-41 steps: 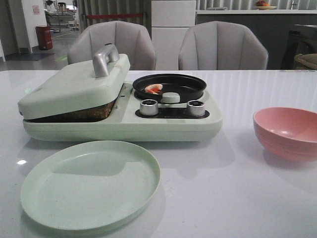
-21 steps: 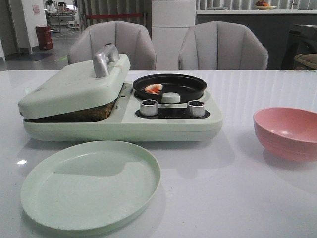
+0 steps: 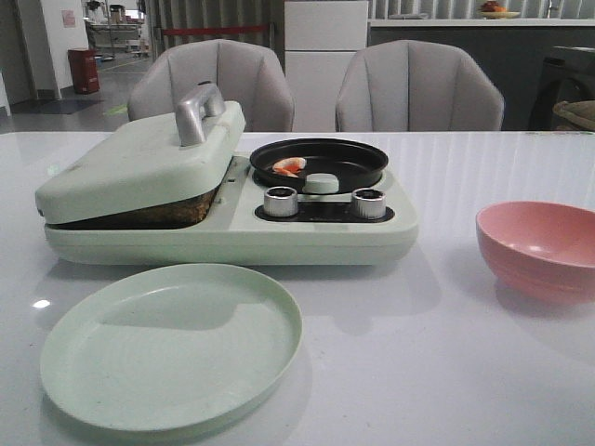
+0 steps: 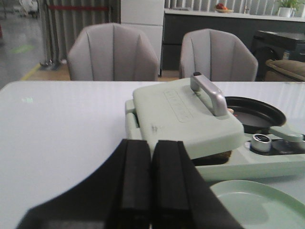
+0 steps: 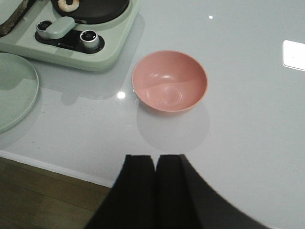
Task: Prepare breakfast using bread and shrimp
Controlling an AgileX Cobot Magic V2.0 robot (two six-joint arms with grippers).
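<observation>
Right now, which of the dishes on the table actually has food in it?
Only the black pan on the green cooker: a small orange-pink shrimp lies in it. The flat green plate in front and the pink bowl hold nothing.

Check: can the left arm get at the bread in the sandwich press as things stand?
Probably not directly. The bread shows only as a brown edge under the press lid, which rests down on it. The left gripper, shut and empty, would likely have to lift the lid by its handle first.

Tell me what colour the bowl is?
The bowl is pink, shown best in the right wrist view.
</observation>
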